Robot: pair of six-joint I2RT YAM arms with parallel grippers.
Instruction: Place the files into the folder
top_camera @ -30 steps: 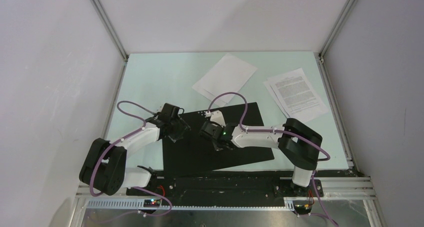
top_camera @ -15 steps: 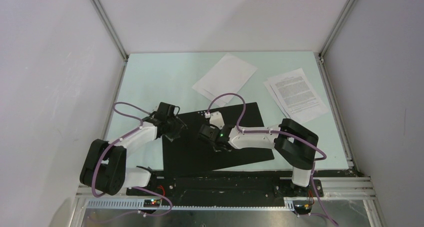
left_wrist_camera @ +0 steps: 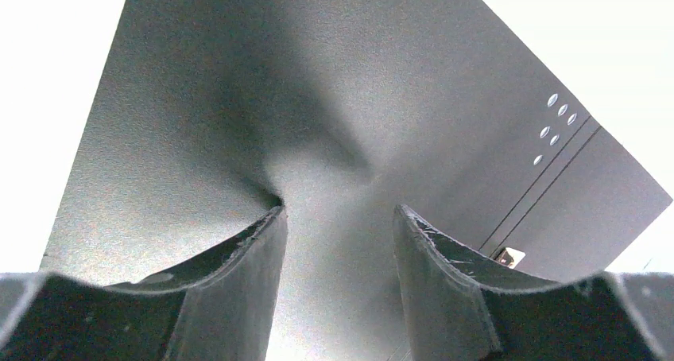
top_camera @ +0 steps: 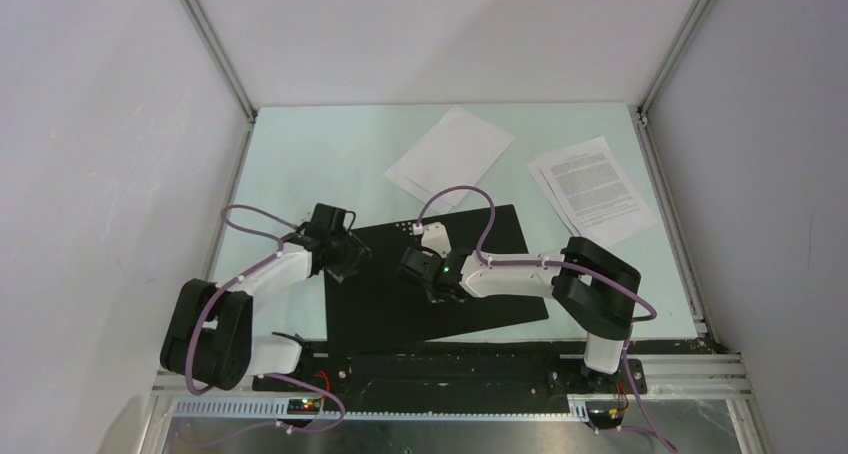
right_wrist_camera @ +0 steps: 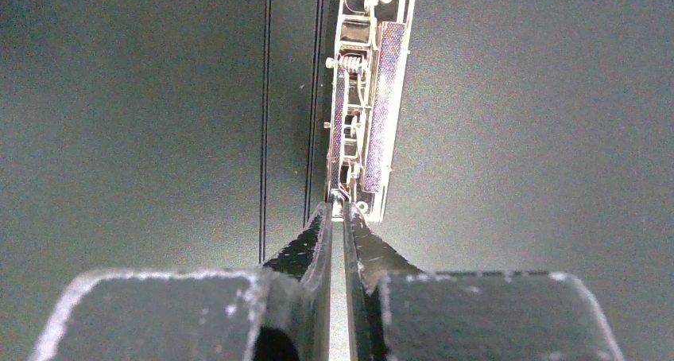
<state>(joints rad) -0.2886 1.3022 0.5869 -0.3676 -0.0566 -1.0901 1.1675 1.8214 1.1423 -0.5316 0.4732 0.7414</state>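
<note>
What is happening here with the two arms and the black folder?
The folder lies open on the table, black inside up. The left claw hangs open over its left part. The right claw is nearly closed at the end of its metal clip. The blank sheets and printed sheets lie beyond it, not yet inside.

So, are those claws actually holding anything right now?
The right gripper seems to pinch the near end of the metal clip inside the folder; the left gripper is open, empty.
</note>
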